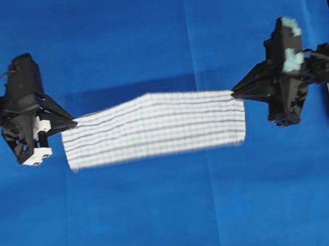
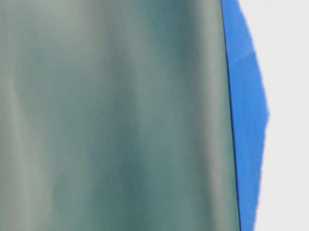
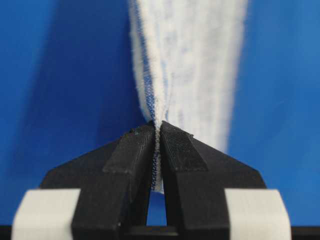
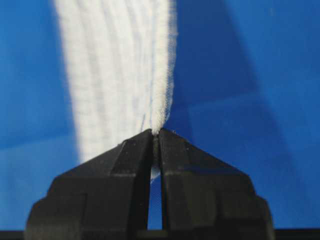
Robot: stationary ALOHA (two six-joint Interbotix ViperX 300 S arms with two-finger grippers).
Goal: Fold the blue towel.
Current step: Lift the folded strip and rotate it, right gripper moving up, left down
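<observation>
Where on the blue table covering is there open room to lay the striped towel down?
The blue table covering lies bare in a wide band below the blue towel, and in another above it. The middle strip is crowded: the left claw and right claw each pinch a top corner, the cloth stretched between them. Hardware lines the right edge.
</observation>
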